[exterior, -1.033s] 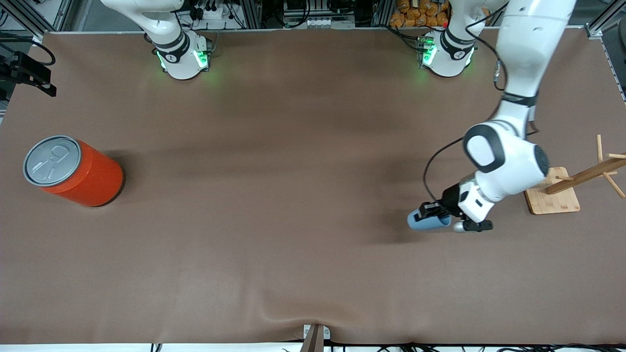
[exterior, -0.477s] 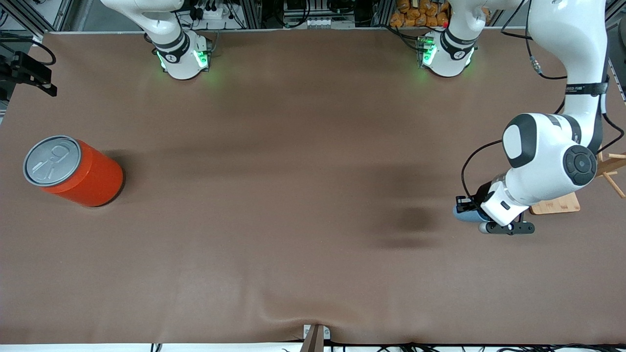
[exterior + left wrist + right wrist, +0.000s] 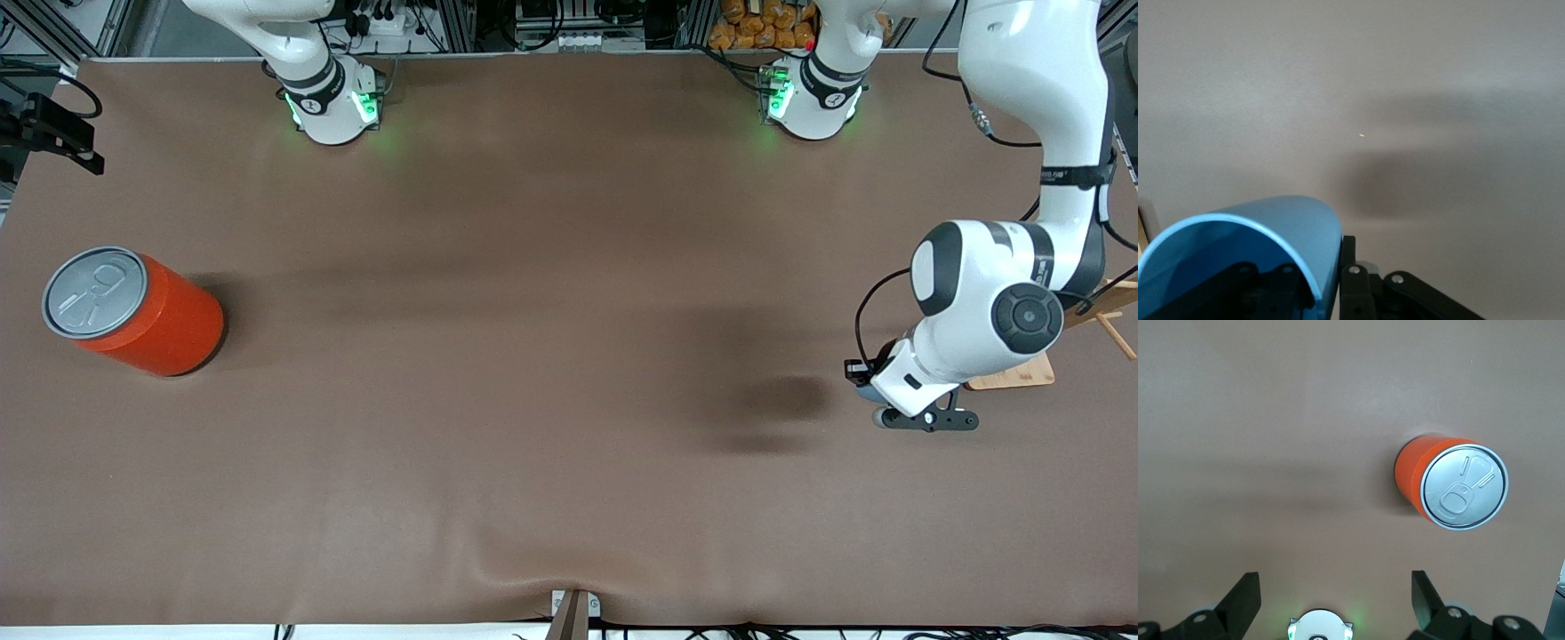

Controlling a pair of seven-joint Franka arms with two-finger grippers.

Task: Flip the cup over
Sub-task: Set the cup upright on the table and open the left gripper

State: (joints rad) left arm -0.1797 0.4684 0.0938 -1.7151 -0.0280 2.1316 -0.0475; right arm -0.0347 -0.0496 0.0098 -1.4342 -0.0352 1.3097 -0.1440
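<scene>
The light-blue cup (image 3: 1265, 233) shows close up in the left wrist view, held upright with its darker inside toward the camera. My left gripper (image 3: 1321, 277) is shut on the cup's wall, one finger inside and one finger (image 3: 1353, 280) outside. In the front view the left gripper (image 3: 861, 378) hangs above the table beside the wooden stand, and the wrist hides nearly all of the cup. My right gripper (image 3: 1335, 590) is open and empty, high over its own base, at the left edge of the front view.
A large orange can (image 3: 133, 311) with a grey pull-tab lid stands at the right arm's end of the table; it also shows in the right wrist view (image 3: 1451, 483). A wooden stand (image 3: 1013, 373) with pegs sits at the left arm's end, partly hidden by the left arm.
The left gripper has carried the cup toward the left arm's end of the table, close to the wooden stand. The wrist has turned and now covers the cup in the front view.
</scene>
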